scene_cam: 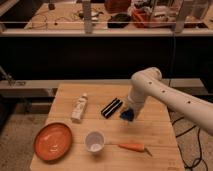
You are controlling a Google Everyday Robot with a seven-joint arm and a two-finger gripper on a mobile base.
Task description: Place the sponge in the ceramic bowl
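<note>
1. A wooden tabletop [155, 132] carries all the things.
2. The white arm [170, 97] reaches in from the right and bends down over the tabletop's middle right.
3. The claw [130, 110] points down, just right of the black ridged bar [111, 107], and grips the dark-blue sponge [127, 116], which is tilted.
4. The bar lies slantwise, apart from the sponge.
5. A white bottle [79, 107] lies left of the bar.
6. The orange bowl [52, 141] sits at the front left corner, well apart from the sponge.
7. A white cup [94, 141] stands upright beside the bowl.
8. A carrot [132, 147] lies right of the cup.
</note>
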